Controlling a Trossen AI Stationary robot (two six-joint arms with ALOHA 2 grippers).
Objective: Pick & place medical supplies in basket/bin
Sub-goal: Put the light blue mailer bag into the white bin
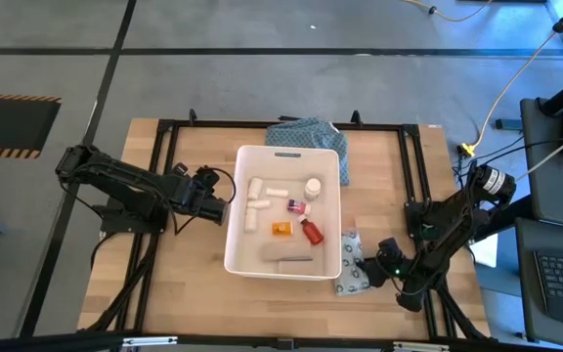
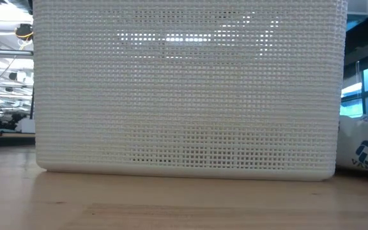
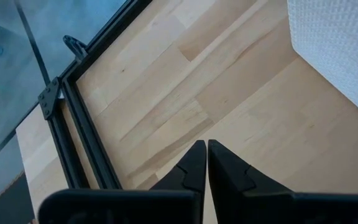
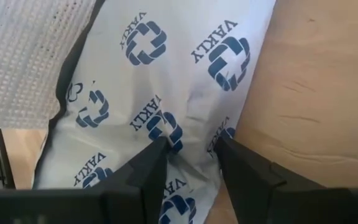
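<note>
The white bin (image 1: 283, 210) stands mid-table and fills the low view (image 2: 184, 89). In it lie small white bottles and tubes (image 1: 258, 200), a pink-labelled bottle (image 1: 296, 205), an orange item (image 1: 281, 229) and a red bottle (image 1: 312, 232). A flat pale pouch with a blue pattern (image 1: 350, 274) lies on the table at the bin's near right corner, against its wall (image 4: 23, 56). My right gripper (image 1: 368, 275) is down on the pouch and shut on it. My left gripper (image 1: 227, 202) hovers shut beside the bin's left wall. My right gripper pinches the pouch's upper face (image 4: 190, 134) between its two fingers (image 4: 157, 155), coming from above at a slant from the table's right. A puckered ridge of the material stands between the fingers. The rest of the pouch (image 4: 166, 56) lies on the table.
A blue-green patterned cloth (image 1: 307, 134) lies at the bin's far edge. A black frame rail (image 3: 73, 130) borders the table on the left and another runs along the right (image 1: 420, 186). Bare wood shows left of the bin (image 3: 185, 93) and in front of it (image 2: 184, 201).
</note>
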